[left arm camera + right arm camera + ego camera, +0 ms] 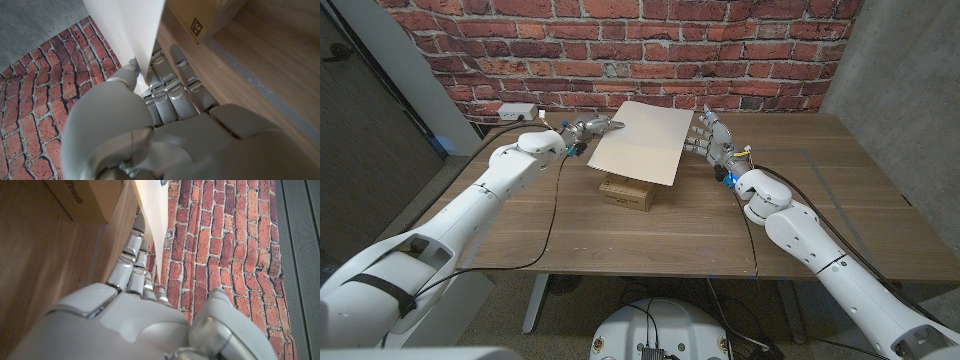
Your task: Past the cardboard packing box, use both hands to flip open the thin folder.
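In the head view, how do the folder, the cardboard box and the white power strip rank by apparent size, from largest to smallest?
1. folder, lifted nearer the camera, so it may look bigger than it is
2. cardboard box, partly hidden beneath it
3. power strip, far back by the wall

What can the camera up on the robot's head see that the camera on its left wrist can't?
Head view alone: the right hand at the folder's far side, a white power strip by the wall, and the whole table.
Left wrist view alone: up close, the left hand pinching the folder's edge between thumb and fingers.
Both: the pale folder, the cardboard box and the brick wall.
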Available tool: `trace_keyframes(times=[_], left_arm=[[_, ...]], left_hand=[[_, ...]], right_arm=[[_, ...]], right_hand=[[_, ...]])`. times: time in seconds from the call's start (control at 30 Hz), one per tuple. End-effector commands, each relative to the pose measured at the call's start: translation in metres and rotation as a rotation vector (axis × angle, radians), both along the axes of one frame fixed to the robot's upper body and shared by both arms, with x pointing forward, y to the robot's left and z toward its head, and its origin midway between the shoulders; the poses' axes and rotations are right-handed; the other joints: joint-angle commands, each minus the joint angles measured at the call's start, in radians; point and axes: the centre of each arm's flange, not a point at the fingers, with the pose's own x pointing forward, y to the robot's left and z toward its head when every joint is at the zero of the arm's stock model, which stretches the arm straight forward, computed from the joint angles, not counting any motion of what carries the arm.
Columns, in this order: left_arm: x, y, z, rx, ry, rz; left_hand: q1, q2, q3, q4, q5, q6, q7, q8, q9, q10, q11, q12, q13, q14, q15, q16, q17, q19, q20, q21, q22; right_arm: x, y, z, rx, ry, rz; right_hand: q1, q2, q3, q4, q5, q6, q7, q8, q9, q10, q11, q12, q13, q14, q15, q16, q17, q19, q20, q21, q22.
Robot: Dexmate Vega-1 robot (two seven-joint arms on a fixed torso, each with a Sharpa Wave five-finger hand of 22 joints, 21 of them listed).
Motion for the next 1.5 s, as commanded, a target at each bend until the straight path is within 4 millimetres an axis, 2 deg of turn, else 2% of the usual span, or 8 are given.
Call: trace_keyframes(times=[0.03, 0.13, 0.3, 0.6, 0.8, 0.87, 0.97, 1.5], left_arm=[[-0.001, -0.002, 0.001, 0.017, -0.003, 0.020], [-0.001, -0.002, 0.001, 0.022, -0.005, 0.037], [-0.002, -0.002, 0.000, 0.015, -0.001, 0.045], [0.000, -0.006, -0.004, 0.017, 0.010, 0.040], [-0.002, -0.006, -0.005, 0.011, 0.011, 0.038], [-0.002, -0.006, -0.005, 0.010, 0.014, 0.037], [-0.003, -0.006, -0.006, 0.004, 0.017, 0.039], [-0.005, -0.004, -0.005, -0.004, 0.008, 0.052]], left_hand=[[-0.002, 0.000, 0.006, 0.002, 0.006, 0.069, 0.057, -0.003, 0.003, 0.003, -0.017, 0.006, 0.006, -0.003, -0.002, 0.000, 0.003, -0.006, -0.067, 0.009, 0.003], [-0.002, 0.000, 0.007, 0.002, 0.006, 0.070, 0.052, -0.002, 0.004, 0.004, -0.017, 0.005, 0.004, -0.003, -0.002, 0.000, 0.004, -0.008, -0.067, 0.012, 0.002], [-0.002, -0.001, 0.008, 0.002, 0.006, 0.070, 0.053, -0.004, 0.004, 0.003, -0.018, 0.004, 0.004, -0.004, -0.002, -0.002, 0.004, -0.011, -0.065, 0.018, 0.002], [-0.004, -0.002, 0.009, 0.003, 0.005, 0.068, 0.053, -0.006, 0.005, 0.000, -0.015, 0.004, 0.007, -0.005, -0.001, -0.004, 0.006, -0.015, -0.061, 0.028, 0.000], [-0.005, -0.002, 0.010, 0.003, 0.005, 0.068, 0.053, -0.007, 0.006, -0.001, -0.015, 0.003, 0.008, -0.007, -0.002, -0.005, 0.007, -0.017, -0.061, 0.033, 0.000], [-0.005, -0.002, 0.011, 0.003, 0.005, 0.069, 0.054, -0.007, 0.005, 0.001, -0.017, 0.004, 0.007, -0.007, -0.002, -0.005, 0.007, -0.018, -0.060, 0.035, 0.000], [-0.005, -0.003, 0.012, 0.003, 0.005, 0.069, 0.053, -0.007, 0.006, 0.001, -0.016, 0.004, 0.008, -0.009, -0.002, -0.007, 0.007, -0.020, -0.059, 0.038, -0.001], [-0.008, -0.004, 0.015, 0.004, 0.005, 0.068, 0.051, -0.011, 0.005, 0.000, -0.018, 0.003, 0.010, -0.008, -0.001, -0.009, 0.011, -0.026, -0.059, 0.055, -0.003]], right_arm=[[-0.003, -0.003, 0.004, -0.077, -0.016, 0.040], [-0.004, -0.004, 0.008, -0.121, -0.023, 0.057], [-0.006, -0.005, 0.012, -0.165, -0.023, 0.084], [-0.001, 0.001, 0.015, -0.115, -0.041, 0.255], [0.000, 0.007, 0.015, 0.008, -0.095, 0.304], [0.000, 0.008, 0.016, 0.039, -0.120, 0.285], [0.001, 0.011, 0.017, 0.091, -0.144, 0.305], [-0.006, 0.017, 0.025, -0.208, 0.008, 0.174]], right_hand=[[-0.008, 0.007, 0.015, 0.003, -0.004, 0.087, 0.020, 0.006, -0.001, 0.211, -0.043, 0.046, 0.003, -0.006, 0.003, -0.004, 0.004, -0.059, 0.010, -0.014, 0.003], [-0.014, 0.008, 0.021, 0.007, -0.004, 0.193, 0.052, 0.020, -0.001, 0.340, -0.071, 0.063, 0.003, 0.040, -0.005, 0.007, 0.003, -0.066, 0.002, -0.013, 0.002], [-0.015, 0.007, 0.023, 0.007, -0.004, 0.220, 0.053, 0.021, -0.002, 0.349, -0.102, 0.057, 0.003, 0.053, -0.019, 0.007, 0.003, -0.064, 0.001, -0.012, 0.002], [-0.014, 0.005, 0.030, 0.005, -0.003, 0.218, 0.092, -0.003, -0.002, 0.344, -0.069, 0.029, 0.002, 0.078, -0.033, 0.003, 0.001, 0.028, -0.049, 0.029, 0.004], [0.017, 0.012, 0.055, -0.015, -0.001, 0.155, 0.086, -0.035, -0.001, 0.219, -0.039, -0.051, 0.003, -0.030, -0.018, -0.018, 0.001, -0.007, -0.064, 0.024, 0.005], [0.033, 0.016, 0.070, -0.026, 0.000, 0.131, 0.065, -0.037, 0.000, 0.097, -0.084, -0.090, 0.003, -0.091, -0.025, -0.018, 0.002, -0.016, -0.071, 0.025, 0.004], [0.050, 0.027, 0.087, -0.036, 0.003, 0.142, 0.051, -0.030, 0.000, 0.076, -0.086, -0.083, 0.004, -0.136, -0.037, -0.017, 0.003, -0.065, -0.095, 0.007, 0.003], [0.180, 0.076, 0.246, -0.074, 0.082, 0.353, 0.090, 0.014, 0.002, 0.321, -0.021, -0.020, 0.004, -0.049, -0.042, 0.013, 0.006, -0.008, -0.105, 0.047, 0.003]])
